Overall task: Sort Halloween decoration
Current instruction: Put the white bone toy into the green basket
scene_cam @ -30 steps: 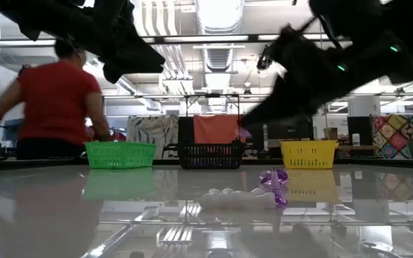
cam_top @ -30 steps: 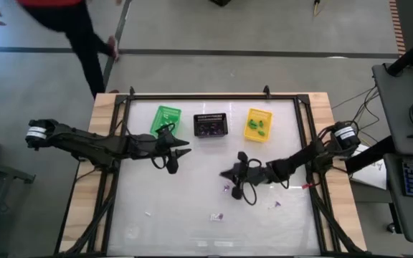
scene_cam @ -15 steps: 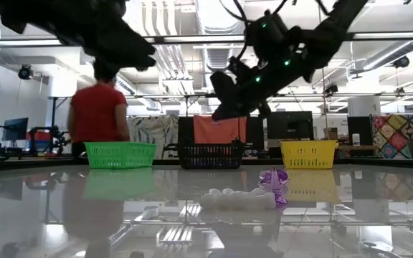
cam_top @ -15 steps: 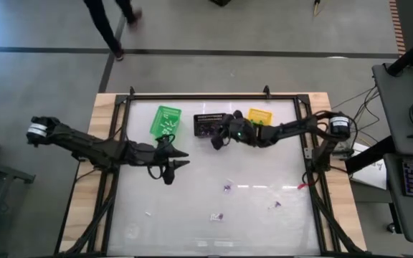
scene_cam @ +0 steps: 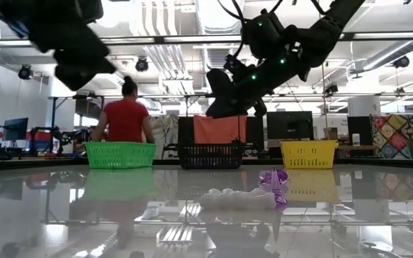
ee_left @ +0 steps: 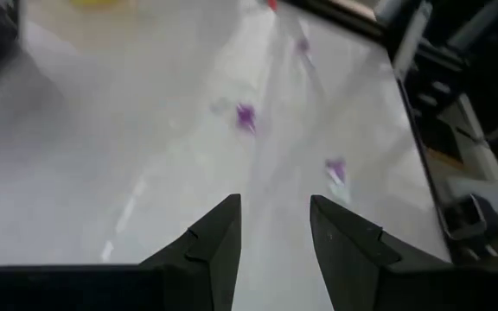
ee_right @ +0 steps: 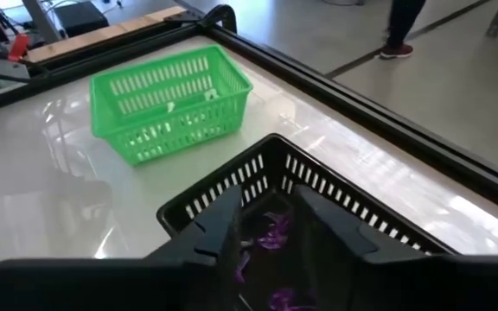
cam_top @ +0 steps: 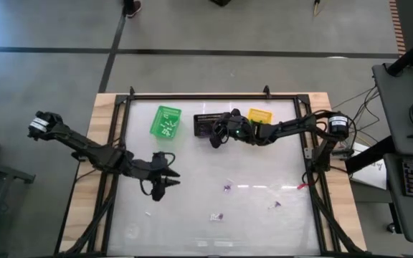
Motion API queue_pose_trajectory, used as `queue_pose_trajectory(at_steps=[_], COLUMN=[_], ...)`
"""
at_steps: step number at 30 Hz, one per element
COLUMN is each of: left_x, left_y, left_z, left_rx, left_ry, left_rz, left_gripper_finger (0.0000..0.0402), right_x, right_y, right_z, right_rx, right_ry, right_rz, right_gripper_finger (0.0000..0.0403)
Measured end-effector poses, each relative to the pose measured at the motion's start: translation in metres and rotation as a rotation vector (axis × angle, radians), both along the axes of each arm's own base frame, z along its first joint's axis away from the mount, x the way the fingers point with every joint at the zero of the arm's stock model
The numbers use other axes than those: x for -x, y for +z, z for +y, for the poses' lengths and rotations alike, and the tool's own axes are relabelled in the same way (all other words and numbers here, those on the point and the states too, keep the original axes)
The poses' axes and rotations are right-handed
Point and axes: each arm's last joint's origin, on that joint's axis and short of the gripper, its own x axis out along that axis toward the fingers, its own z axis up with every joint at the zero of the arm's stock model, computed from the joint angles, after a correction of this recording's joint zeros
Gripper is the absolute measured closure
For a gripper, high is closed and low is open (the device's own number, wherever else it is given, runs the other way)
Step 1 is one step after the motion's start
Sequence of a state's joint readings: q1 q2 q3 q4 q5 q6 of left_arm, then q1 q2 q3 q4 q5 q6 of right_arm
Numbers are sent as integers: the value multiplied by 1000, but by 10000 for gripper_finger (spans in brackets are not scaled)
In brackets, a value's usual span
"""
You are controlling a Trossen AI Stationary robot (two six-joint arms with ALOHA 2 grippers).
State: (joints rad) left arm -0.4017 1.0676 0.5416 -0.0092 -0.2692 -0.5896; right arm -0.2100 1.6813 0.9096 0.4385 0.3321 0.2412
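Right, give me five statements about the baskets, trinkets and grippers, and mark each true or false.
1. The right gripper hangs over the black basket. True.
2. The green basket is empty. False: small white trinkets lie in it.
3. Purple trinkets lie in the black basket. True.
4. The left gripper is shut on a trinket. False: its fingers stand apart over the table with nothing between them.
5. Every trinket is sorted. False: a purple trinket and others lie loose on the table.
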Motion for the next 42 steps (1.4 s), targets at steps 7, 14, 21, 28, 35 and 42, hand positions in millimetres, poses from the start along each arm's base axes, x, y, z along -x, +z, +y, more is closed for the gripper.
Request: queue_pose_trajectory(at_steps=[7, 14, 21, 28, 35, 42], left_x=[22, 37, 45, 48, 42, 36], left_y=[-19, -34, -43, -62, -74, -80], left_z=[-24, -42, -62, -81, -95, -101], left_rx=[70, 73, 35, 11, -31, -123], left_ry=[-296, -354, -405, -381, -399, -366], left_rz=[276, 444, 549, 683, 795, 837], left_gripper_finger=[274, 235, 217, 247, 275, 304], right_x=[-1, -3, -4, -5, -5, -5], right_y=[4, 4, 5, 5, 5, 5], right_z=[8, 17, 22, 25, 27, 27], right_rx=[7, 8, 10, 12, 12, 12], right_ry=[26, 52, 67, 74, 78, 81], right_rz=[-8, -11, -23, -22, -20, -19], right_gripper_finger=[268, 253, 254, 250, 250, 250])
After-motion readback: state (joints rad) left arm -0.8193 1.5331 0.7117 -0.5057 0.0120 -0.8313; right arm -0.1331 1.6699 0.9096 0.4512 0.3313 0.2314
